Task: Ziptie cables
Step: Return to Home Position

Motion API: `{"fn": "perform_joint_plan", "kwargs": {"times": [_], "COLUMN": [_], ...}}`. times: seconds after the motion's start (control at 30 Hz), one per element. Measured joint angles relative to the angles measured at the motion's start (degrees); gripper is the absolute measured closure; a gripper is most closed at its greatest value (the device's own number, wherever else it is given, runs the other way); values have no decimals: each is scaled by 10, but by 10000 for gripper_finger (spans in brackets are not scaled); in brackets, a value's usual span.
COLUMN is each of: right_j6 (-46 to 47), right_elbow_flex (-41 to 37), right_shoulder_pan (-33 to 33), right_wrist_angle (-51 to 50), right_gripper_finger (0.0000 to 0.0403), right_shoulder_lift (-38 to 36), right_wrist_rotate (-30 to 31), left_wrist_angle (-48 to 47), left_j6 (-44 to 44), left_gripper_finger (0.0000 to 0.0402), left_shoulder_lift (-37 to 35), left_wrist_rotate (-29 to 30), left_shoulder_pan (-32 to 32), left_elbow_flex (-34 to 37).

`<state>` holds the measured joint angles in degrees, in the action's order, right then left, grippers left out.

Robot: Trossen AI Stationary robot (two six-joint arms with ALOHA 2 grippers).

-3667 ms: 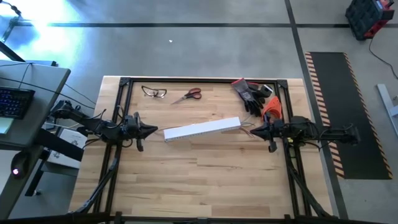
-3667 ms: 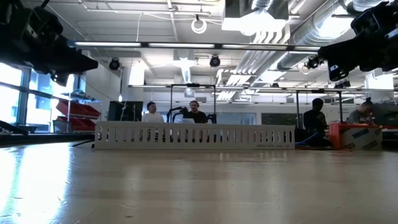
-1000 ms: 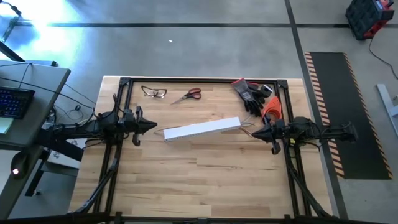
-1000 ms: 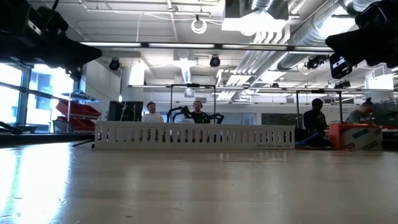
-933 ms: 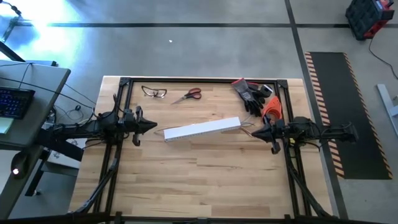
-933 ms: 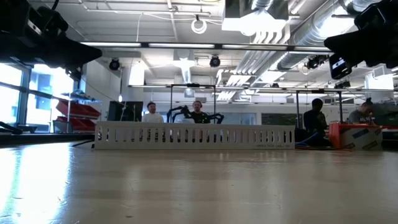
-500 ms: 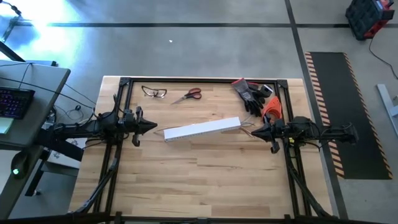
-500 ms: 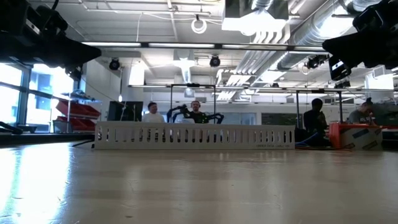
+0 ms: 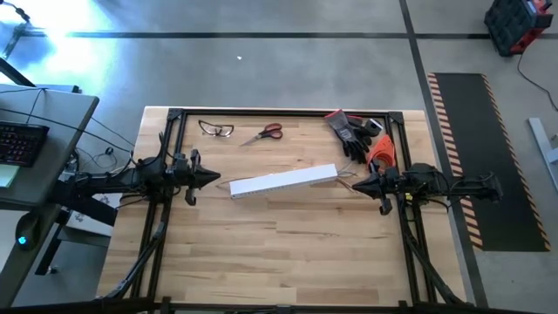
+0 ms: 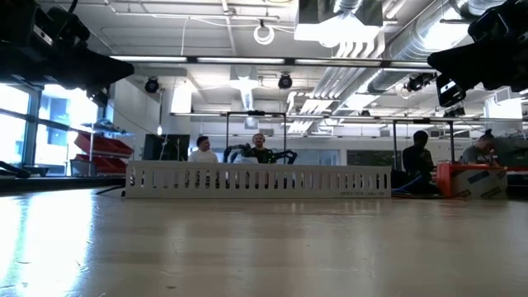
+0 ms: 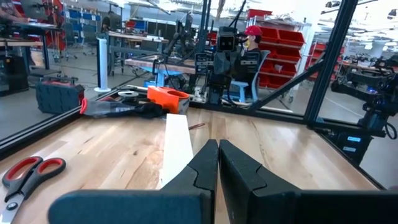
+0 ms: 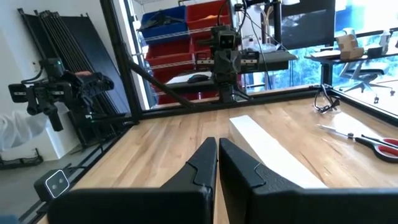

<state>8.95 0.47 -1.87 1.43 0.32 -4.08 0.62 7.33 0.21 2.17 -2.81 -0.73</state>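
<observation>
- High view: the long white slotted plastic duct [image 9: 283,181], lid closed, lies across the middle of the wooden table [image 9: 279,253]. Its long axis runs from arm to arm, with the right end tilted slightly toward the far edge.
- The thin grey, blue and dark cables [image 9: 347,180] are almost wholly hidden inside it. We see only a few fine ends poking out at both ends.
- The left gripper [image 9: 215,179] points at the duct's left end, near it but apart. Its wrist view shows the fingers pressed together, holding nothing.
- The right gripper [image 9: 354,184] faces the other end, fingers likewise together and empty, just beside the loose cable ends there.
- We judge that each arm should retreat outward along that axis, clearing the ends.
</observation>
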Motion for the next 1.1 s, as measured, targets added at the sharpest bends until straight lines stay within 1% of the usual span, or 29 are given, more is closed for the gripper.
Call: {"fn": "perform_joint_plan", "kwargs": {"times": [0.27, 0.7, 1.1], "right_j6": [0, 0, 0], "right_elbow_flex": [0, 0, 0], "right_shoulder_pan": [0, 0, 0], "right_wrist_angle": [0, 0, 0], "right_gripper_finger": [403, 403, 403], "right_shoulder_lift": [0, 0, 0], "right_wrist_rotate": [0, 0, 0], "left_wrist_angle": [0, 0, 0], "left_j6": [0, 0, 0], "left_gripper_finger": [401, 401, 401], "left_shoulder_lift": [0, 0, 0], "left_wrist_rotate": [0, 0, 2], "left_shoulder_pan": [-9, 1, 59], "left_elbow_flex": [0, 0, 0]}}
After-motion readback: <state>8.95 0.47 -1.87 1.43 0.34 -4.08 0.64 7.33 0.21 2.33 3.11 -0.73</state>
